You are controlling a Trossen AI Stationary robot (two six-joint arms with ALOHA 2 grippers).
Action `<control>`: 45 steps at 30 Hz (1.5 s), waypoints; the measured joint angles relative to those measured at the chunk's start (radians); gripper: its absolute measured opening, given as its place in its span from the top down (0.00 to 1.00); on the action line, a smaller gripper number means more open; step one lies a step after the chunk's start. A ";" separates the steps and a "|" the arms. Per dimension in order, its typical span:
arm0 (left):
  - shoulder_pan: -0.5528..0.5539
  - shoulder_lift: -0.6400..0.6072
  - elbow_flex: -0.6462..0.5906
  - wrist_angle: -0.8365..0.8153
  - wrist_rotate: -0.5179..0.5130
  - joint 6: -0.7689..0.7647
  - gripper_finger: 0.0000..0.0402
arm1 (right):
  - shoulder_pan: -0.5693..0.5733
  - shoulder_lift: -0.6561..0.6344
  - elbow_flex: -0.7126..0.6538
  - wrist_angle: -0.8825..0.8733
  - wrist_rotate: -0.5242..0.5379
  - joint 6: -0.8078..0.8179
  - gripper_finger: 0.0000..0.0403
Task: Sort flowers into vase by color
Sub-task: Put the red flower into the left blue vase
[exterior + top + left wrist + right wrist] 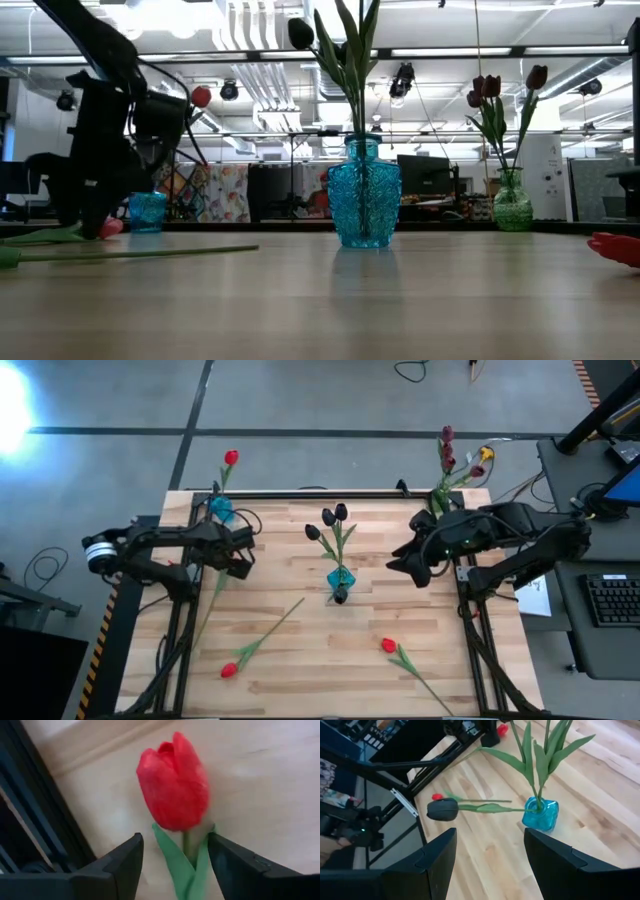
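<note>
My left gripper (238,563) is open and low over the table's left side. Its fingers (125,862) stand on either side of a red tulip's stem, just below the head (174,782). That tulip lies on the wood, its stem (208,615) running toward the near edge. My right gripper (402,565) hovers open (490,865), right of the centre blue vase (340,580), which holds black tulips (334,516). A small blue vase (221,510) at the far left holds one red tulip (231,457). A green vase (512,208) at the far right holds maroon tulips (447,448).
Two more red tulips lie on the near half of the table, one left of centre (230,670) and one right of centre (389,645), their stems slanting across the wood. Black arm frames stand at both side edges. A desk with a keyboard (610,600) sits beyond the right edge.
</note>
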 joint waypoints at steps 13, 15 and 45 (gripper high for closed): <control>-0.007 0.026 0.016 0.075 -0.015 0.103 0.96 | 0.006 -0.021 0.000 -0.001 -0.001 0.004 0.44; -0.009 -0.012 0.047 0.074 -0.015 0.112 0.98 | 0.006 -0.023 0.000 -0.001 -0.001 0.004 0.44; 0.101 -0.426 0.432 0.941 -0.977 0.889 1.00 | 0.030 -0.028 0.000 -0.004 0.016 0.039 0.44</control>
